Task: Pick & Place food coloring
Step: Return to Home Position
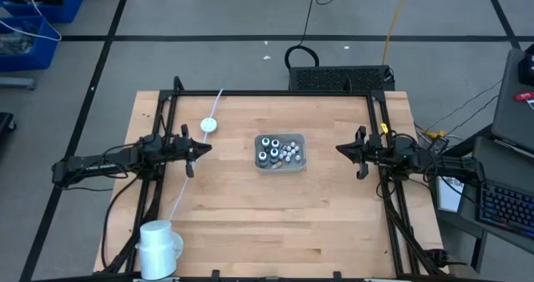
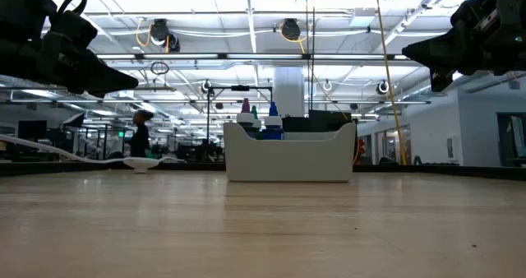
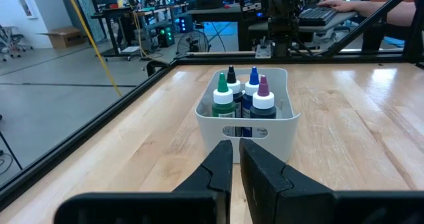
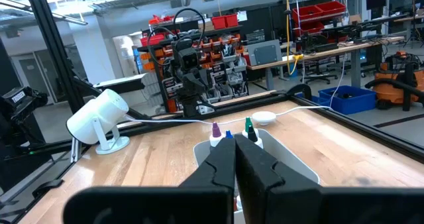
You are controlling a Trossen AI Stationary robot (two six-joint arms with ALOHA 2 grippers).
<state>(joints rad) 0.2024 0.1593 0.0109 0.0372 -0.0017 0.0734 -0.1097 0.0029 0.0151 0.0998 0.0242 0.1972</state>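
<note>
Several small food coloring bottles (image 3: pixel 242 98) stand upright inside the pale grey tray (image 1: pixel 299 163) at the table's middle; they have dark bodies, white collars and green, black, blue and purple tips. The low view shows only their upper parts over the tray's wall (image 2: pixel 288 159). My left gripper (image 1: pixel 193 153) hovers left of the tray, shut and pointing at it (image 3: pixel 236 144). My right gripper (image 1: pixel 344 148) hovers right of the tray, shut as well (image 4: pixel 234 146). Both hang above the table top (image 2: pixel 115 81) (image 2: pixel 415 56) and touch nothing.
A white round puck (image 1: pixel 209 125) on a white cable lies left of the tray toward the far edge. A white lamp-like device (image 1: pixel 158 247) stands at the near left corner. A black frame (image 1: pixel 275 93) rims the table. Bare wood lies near the tray.
</note>
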